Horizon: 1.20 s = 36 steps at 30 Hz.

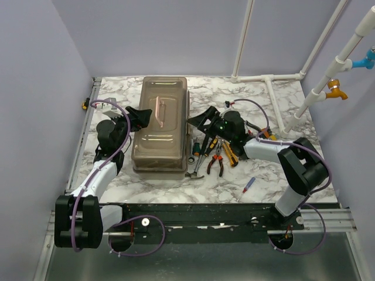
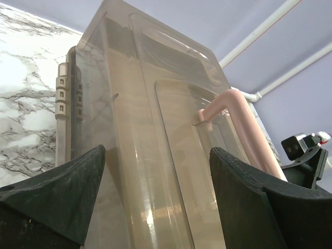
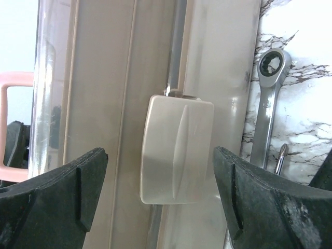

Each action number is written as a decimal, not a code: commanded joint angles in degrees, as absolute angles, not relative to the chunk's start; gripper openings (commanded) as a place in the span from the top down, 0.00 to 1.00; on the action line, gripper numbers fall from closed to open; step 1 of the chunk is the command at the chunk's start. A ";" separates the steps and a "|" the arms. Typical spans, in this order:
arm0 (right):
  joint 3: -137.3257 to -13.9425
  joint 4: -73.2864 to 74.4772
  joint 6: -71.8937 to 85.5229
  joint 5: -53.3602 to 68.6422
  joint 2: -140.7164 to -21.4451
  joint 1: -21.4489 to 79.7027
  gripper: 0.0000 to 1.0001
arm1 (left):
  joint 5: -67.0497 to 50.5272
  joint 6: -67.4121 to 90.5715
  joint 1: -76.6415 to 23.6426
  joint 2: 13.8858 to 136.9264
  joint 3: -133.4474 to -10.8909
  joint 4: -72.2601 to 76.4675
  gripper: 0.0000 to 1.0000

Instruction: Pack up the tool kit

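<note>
Here, smoky translucent toolbox (image 1: 167, 140), glossy steel wrench (image 3: 263, 119)

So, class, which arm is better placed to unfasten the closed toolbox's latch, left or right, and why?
Right. The right claw, open, squarely faces the beige latch on the toolbox, framed between its fingers. The left claw, also open, sits at the opposite side, where no latch shows.

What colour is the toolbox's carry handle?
The handle is pale pink, clearest in the left wrist view.
</note>
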<state>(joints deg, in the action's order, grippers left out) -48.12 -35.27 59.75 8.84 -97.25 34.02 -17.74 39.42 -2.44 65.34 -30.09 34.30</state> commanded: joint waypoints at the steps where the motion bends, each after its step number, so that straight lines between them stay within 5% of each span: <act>1: -47.47 -32.09 58.26 7.75 -94.47 34.71 0.09 | -22.79 36.63 -5.80 67.12 -26.00 21.71 0.18; 5: -45.97 -33.61 60.29 9.10 -95.61 33.50 0.10 | -23.19 36.30 -5.89 66.99 -25.89 21.98 0.18; 17: -47.37 -76.96 81.94 31.62 -116.36 32.87 0.12 | -25.06 34.82 -5.98 67.86 -25.49 24.26 0.18; 26: -46.09 -78.66 83.39 31.36 -113.71 32.81 0.20 | -25.70 34.72 -6.09 68.26 -25.88 24.26 0.18; 36: -43.96 -67.93 80.27 28.74 -108.22 31.59 0.18 | -24.99 33.34 -6.86 68.23 -26.79 22.46 0.18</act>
<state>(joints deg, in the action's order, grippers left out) -44.77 -68.55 82.02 24.97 -113.16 30.02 -17.87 35.24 -3.79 65.73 -29.93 35.40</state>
